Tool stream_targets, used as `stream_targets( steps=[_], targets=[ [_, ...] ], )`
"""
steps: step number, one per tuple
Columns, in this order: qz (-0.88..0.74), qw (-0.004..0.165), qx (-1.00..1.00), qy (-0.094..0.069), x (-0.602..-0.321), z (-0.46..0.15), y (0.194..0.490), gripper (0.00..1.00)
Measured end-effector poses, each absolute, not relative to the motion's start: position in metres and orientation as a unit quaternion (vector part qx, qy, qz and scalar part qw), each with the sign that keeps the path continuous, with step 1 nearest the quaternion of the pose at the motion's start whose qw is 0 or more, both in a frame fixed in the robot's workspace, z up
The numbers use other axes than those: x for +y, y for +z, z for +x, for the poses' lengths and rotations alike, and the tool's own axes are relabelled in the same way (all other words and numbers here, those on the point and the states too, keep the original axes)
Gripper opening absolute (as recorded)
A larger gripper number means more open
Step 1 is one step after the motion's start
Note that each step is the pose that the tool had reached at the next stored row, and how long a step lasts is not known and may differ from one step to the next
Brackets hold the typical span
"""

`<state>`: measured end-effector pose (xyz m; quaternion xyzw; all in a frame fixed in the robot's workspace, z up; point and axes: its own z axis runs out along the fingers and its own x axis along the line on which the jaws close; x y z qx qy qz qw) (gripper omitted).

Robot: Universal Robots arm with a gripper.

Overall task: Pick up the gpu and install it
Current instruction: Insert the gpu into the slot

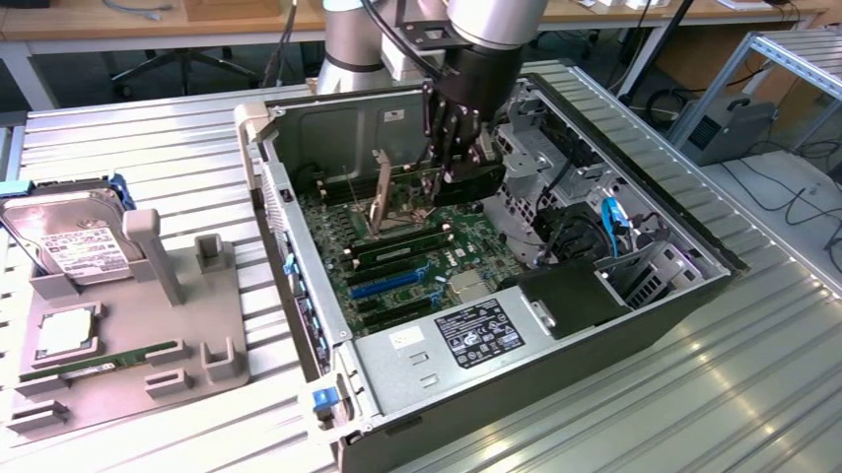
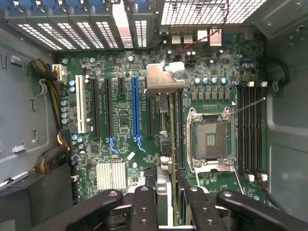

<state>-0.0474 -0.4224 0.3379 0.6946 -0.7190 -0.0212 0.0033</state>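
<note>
Gripper [image 1: 460, 169] on the arm reaches down into the open computer case [image 1: 263, 128], its black fingers [image 2: 144, 204] pinching the graphics card [image 2: 166, 144] from both sides. The card stands on edge over the motherboard [image 2: 125, 120], its grey metal bracket [image 2: 163, 79] pointing at the vented rear wall. From the wrist view the card lies just beside the processor socket [image 2: 211, 139], between it and the long blue slot [image 2: 134, 110]; whether its lower edge touches the board cannot be told.

Nearest the onlooker in the exterior view, the ribbed metal table [image 1: 658, 394] carries the case and, on the exterior view's left, a grey holder [image 1: 197, 345]. A green memory stick [image 1: 112, 360] lies along its near part, a square chip [image 1: 66, 333] just behind that, and a silver hard drive [image 1: 73, 241] with a white label leans at its far end.

Inside the case, a labelled power supply [image 1: 480, 335] fills the near end; beyond it come the expansion slots, then the held card, seen as a dark slab [image 1: 471, 187] under the gripper. Farther off stand desks and the arm's base [image 1: 353, 44].
</note>
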Motion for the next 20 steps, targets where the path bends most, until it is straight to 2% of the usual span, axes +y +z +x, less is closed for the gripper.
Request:
stream_targets(
  steps=[20],
  targets=[
    [0.695, 0.003, -0.719, -0.021, -0.4239, -0.0475, 0.3312, 0.27]
  ],
)
